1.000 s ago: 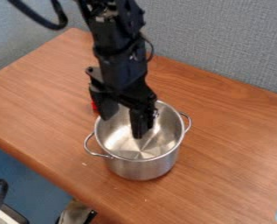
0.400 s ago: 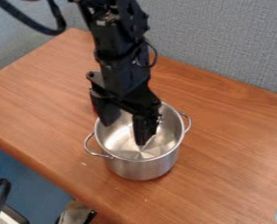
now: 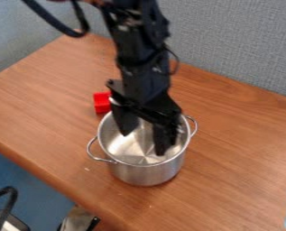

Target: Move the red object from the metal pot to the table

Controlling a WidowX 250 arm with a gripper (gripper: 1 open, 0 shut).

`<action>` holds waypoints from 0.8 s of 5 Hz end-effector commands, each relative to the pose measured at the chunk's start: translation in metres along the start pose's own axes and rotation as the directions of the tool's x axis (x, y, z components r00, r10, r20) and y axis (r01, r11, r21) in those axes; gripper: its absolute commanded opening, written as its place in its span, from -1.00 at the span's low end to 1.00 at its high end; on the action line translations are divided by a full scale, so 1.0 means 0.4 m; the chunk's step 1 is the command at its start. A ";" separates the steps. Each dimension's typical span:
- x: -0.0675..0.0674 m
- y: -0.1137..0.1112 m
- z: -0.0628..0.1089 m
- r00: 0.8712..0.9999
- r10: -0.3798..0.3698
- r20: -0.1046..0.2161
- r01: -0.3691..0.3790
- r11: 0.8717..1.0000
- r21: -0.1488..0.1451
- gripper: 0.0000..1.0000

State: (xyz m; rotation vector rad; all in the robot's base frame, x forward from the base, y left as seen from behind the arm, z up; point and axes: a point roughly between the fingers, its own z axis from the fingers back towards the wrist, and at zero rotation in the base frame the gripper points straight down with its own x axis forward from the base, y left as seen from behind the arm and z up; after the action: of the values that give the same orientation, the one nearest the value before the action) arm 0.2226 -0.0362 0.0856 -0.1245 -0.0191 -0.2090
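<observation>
The metal pot (image 3: 140,169) stands on the table (image 3: 37,104) near its front edge, shiny, with small loop handles. My gripper (image 3: 149,137) points down over the pot's mouth, open, with its dark fingers (image 3: 168,138) reaching inside and nothing seen between them. A piece of the red object (image 3: 100,102) shows just behind the pot's back-left rim, outside the pot and left of the arm. The arm hides the rest of it. I cannot tell whether it lies flat on the wood or leans on the pot.
The wooden top drops off at the front and left edges, with blue floor below. A blue-grey wall runs behind the table. Dark cables hang at the lower left corner.
The arm has shifted to the right over the pot, and more of the red object now shows to its left. The jaws stayed open.
</observation>
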 end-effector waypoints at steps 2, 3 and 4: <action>0.105 -0.009 -0.008 0.997 -0.078 0.020 0.077 0.997 0.029 1.00; 0.149 0.008 -0.002 0.994 -0.106 -0.004 0.106 0.992 0.065 1.00; 0.145 0.051 -0.004 0.990 -0.139 0.019 0.137 0.988 0.074 1.00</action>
State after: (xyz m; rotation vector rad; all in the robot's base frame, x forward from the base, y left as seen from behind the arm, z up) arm 0.2809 -0.0283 0.0752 -0.0591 -0.0305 -0.3375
